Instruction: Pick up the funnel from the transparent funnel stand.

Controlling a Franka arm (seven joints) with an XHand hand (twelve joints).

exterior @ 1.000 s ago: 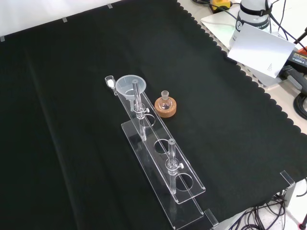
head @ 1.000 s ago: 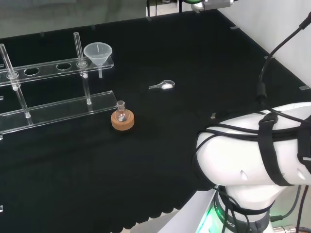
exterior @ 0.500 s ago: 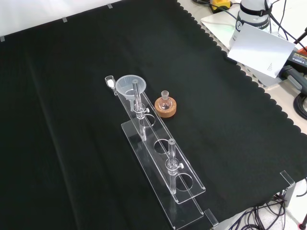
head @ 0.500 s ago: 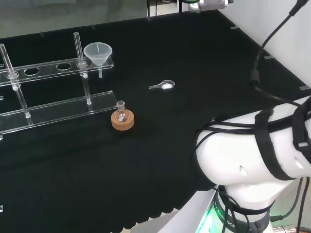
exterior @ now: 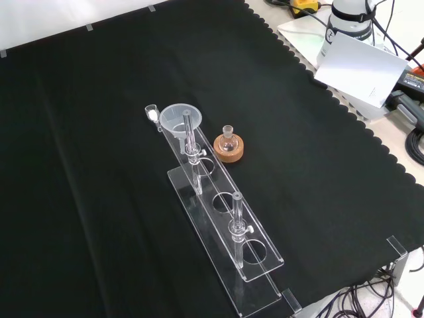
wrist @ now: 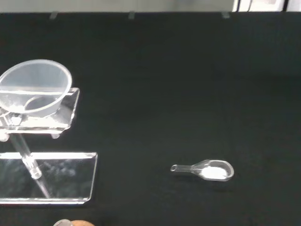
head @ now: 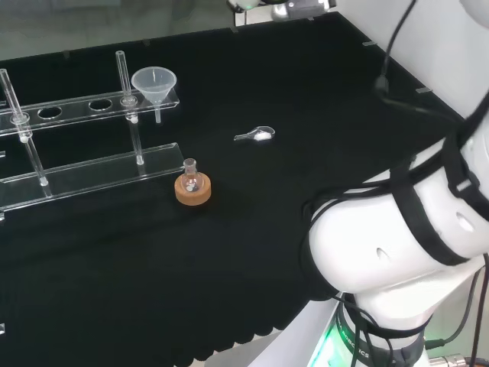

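Hand's state impossible to tell; black cloth [exterior: 99,199] (scalloped edge) under funnel [head: 154,82] in clear stand [exterior: 225,245].

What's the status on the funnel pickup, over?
Robot hand well above the table, its state impossible to tell. Funnel seated in end hole of clear stand, untouched. Small scoop and flask on cork ring nearby, neither blocking.

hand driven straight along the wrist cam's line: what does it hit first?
Probably bare black cloth. The middle of the wrist view falls between the funnel in its clear stand and the small scoop with white powder, and touches neither. Depth is hard to read here, so this is a guess.
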